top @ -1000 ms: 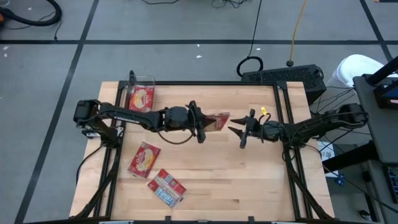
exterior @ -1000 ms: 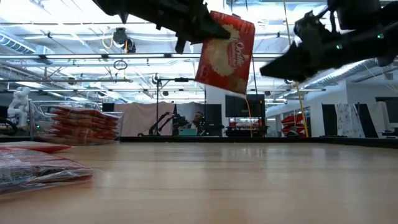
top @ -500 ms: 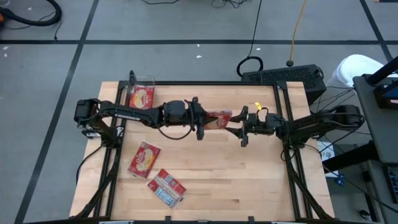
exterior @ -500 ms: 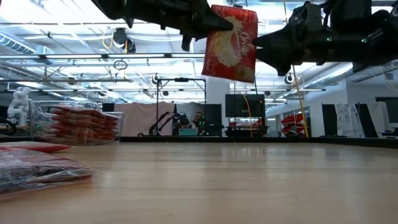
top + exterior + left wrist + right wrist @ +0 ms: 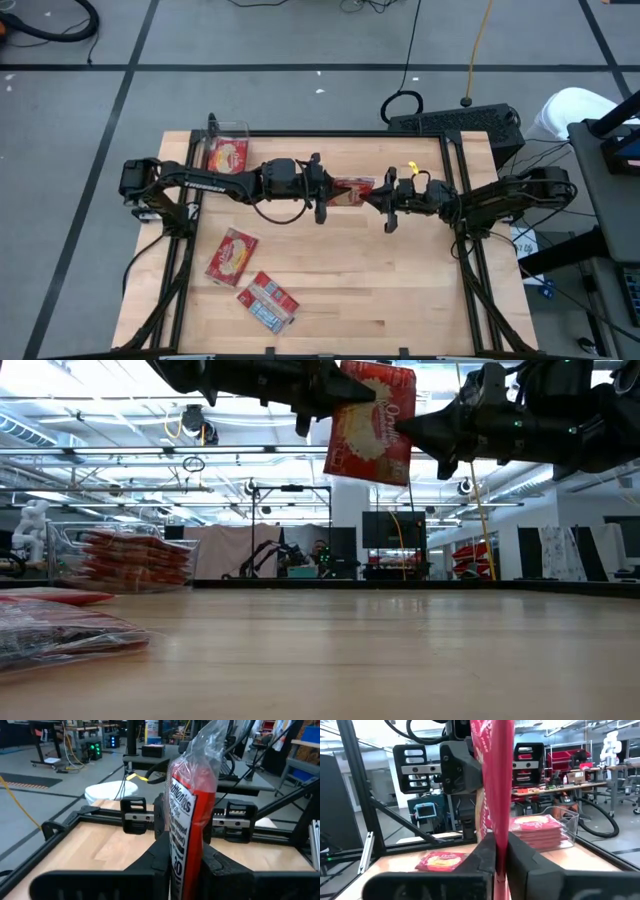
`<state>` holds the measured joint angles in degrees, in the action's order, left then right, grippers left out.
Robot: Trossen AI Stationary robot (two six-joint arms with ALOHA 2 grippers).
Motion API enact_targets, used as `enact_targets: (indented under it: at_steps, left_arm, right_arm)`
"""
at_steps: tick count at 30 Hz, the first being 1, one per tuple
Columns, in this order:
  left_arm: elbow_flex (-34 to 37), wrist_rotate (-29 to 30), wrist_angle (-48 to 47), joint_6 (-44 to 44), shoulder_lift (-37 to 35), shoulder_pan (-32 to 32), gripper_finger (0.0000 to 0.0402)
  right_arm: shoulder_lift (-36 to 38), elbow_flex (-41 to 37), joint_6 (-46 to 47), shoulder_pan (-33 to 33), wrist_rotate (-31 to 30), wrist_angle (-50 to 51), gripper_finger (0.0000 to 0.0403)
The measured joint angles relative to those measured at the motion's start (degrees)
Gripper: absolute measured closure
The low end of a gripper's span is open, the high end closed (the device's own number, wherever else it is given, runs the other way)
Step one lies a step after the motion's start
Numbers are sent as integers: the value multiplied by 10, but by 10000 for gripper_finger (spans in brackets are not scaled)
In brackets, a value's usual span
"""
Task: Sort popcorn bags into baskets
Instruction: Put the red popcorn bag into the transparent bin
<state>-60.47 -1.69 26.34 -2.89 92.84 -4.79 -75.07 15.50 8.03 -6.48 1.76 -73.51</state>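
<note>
The popcorn bag [image 5: 351, 190] you are moving is a flat red packet in shiny, crinkly clear wrap, and it hangs in the air over the middle of the bench [image 5: 400, 290], nearer the far edge. You can see its yellow popcorn picture from the low view [image 5: 368, 422]. Both grippers pinch it. Your left gripper [image 5: 326, 190] squeezes one long side, and its dark fingers [image 5: 161, 855] press on the thin edge of the packet. Your right gripper [image 5: 378, 195] is pressed together on the other side, with the packet edge caught between its fingers [image 5: 487, 851].

The basket [image 5: 226, 152] is a small clear plastic box with straight walls. It sits at the far left corner of the bench and holds a neat stack of red packets [image 5: 137, 558].

Two more packets lie flat on the pale wood near the left edge. One [image 5: 232, 256] shows its popcorn picture. The other [image 5: 268, 300], closer to the near edge, shows a grey-white label.
</note>
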Motion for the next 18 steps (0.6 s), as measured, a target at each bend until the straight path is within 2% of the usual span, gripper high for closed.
enact_targets:
  at_steps: [2,6,11,15,18]
  left_arm:
    - [0,1,-10,3,0,3,343]
    - [0,5,-88,-10,-17,4,282]
    - [3,63,-198,-47,-59,4,207]
    - [12,82,-217,-30,-72,3,177]
    - [39,84,-156,-33,-70,-12,173]
  right_arm:
    - [2,0,-2,-2,0,3,386]
    - [8,0,-2,-14,2,2,380]
    - [20,1,-5,-42,0,13,397]
    - [20,1,-7,-78,1,9,395]
    - [20,1,1,-106,-3,5,398]
